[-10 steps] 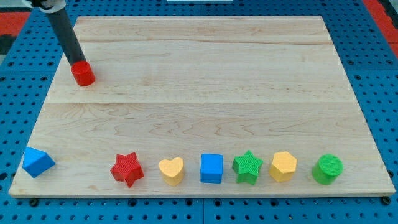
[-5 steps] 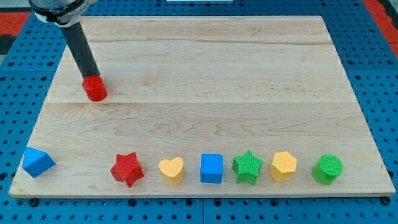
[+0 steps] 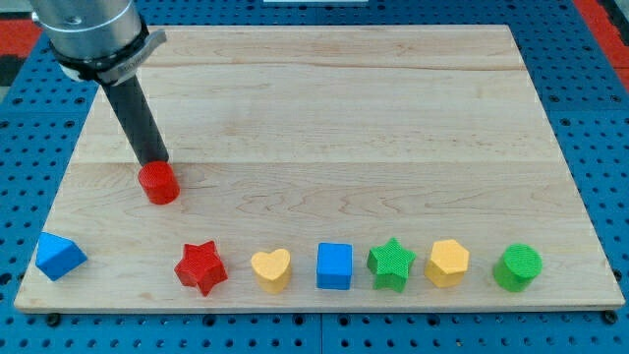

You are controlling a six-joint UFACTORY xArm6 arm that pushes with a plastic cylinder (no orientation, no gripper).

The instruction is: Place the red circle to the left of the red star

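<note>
Pale wooden board (image 3: 324, 128) on a blue pegboard table (image 3: 600, 147). My tip (image 3: 154, 164), a plain dark rod with no claw and holding nothing, touches the top edge of the red circle block (image 3: 158, 184). That block sits above and slightly left of the red star block (image 3: 200, 266), well apart, near the board's left side.
</note>
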